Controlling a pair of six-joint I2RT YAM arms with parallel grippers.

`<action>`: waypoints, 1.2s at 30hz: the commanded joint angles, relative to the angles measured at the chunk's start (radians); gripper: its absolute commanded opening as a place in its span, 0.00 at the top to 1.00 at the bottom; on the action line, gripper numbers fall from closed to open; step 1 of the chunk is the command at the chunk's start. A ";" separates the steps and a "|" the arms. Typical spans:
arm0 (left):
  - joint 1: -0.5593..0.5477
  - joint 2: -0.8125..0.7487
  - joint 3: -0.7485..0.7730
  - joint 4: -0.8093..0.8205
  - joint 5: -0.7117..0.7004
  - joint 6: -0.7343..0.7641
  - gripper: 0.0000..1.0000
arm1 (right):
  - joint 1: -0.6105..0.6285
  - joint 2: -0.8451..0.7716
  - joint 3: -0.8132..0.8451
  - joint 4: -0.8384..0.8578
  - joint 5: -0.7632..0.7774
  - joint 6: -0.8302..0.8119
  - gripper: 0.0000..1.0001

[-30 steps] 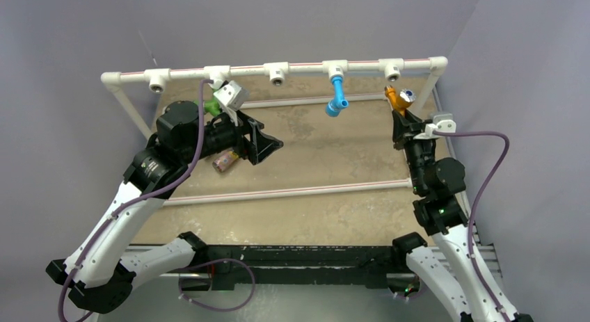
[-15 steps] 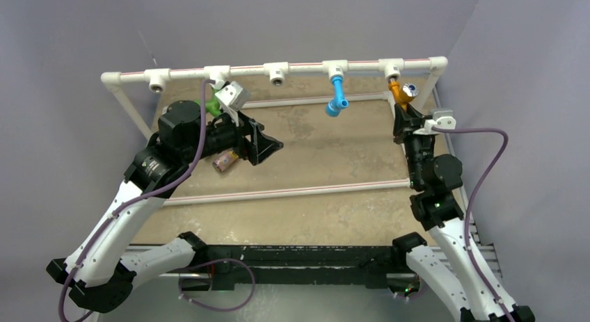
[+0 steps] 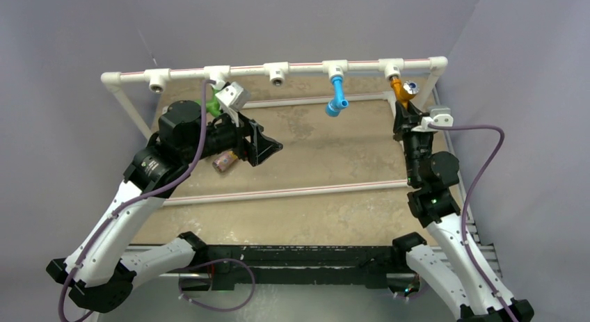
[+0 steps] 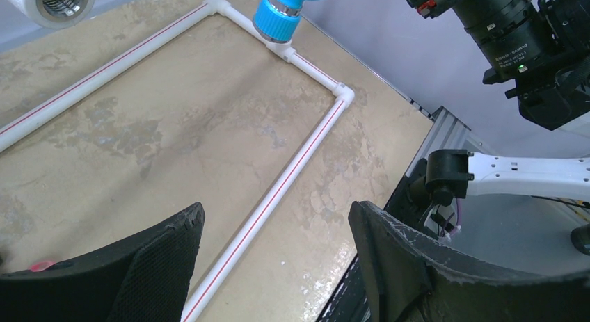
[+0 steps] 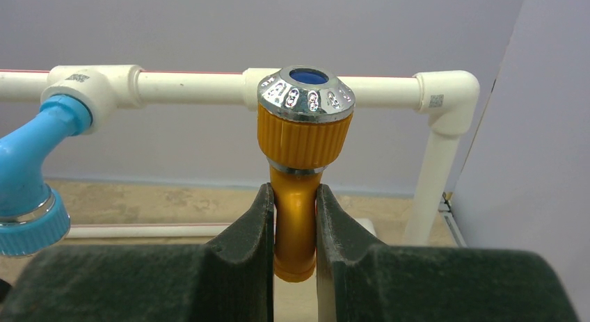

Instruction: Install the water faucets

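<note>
An orange faucet [image 5: 306, 134] with a chrome-rimmed knob stands upright, and my right gripper [image 5: 293, 195] is shut on its stem. In the top view this orange faucet [image 3: 399, 92] sits just below the rightmost tee socket [image 3: 392, 69], held by the right gripper [image 3: 403, 112]; whether it touches the socket I cannot tell. A blue faucet [image 3: 337, 97] hangs from the neighbouring socket, and the same blue faucet [image 5: 28, 190] shows in the right wrist view. A green faucet [image 3: 212, 108] peeks out behind the left wrist. My left gripper [image 3: 268, 145] hovers open over the table, and that left gripper [image 4: 275, 259] holds nothing.
A white pipe frame [image 3: 243, 70] runs along the far edge with several tee sockets, and one bare socket [image 3: 277, 74] faces out mid-rail. A thin white pipe [image 3: 292, 191] crosses the table. A small brownish object [image 3: 225, 161] lies under the left arm. Grey walls close in behind and on the right.
My right arm has carried the orange faucet up and toward the far rail, close under the rightmost socket. The left arm has not moved.
</note>
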 commanded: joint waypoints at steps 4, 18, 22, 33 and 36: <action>-0.006 0.005 0.037 0.017 -0.002 0.008 0.25 | -0.003 0.001 0.009 0.083 0.014 -0.018 1.00; -0.005 0.072 0.135 0.070 0.058 -0.009 0.25 | -0.004 0.026 0.023 0.090 -0.014 -0.018 1.00; -0.005 0.148 0.215 0.135 0.016 0.014 0.26 | -0.004 0.027 0.022 0.092 -0.011 -0.018 1.00; -0.006 0.434 0.385 0.455 -0.321 0.196 0.37 | -0.004 0.059 0.022 0.114 -0.015 -0.052 1.00; -0.006 0.508 0.422 0.503 -0.386 0.260 0.39 | -0.004 0.062 0.024 0.117 -0.015 -0.073 1.00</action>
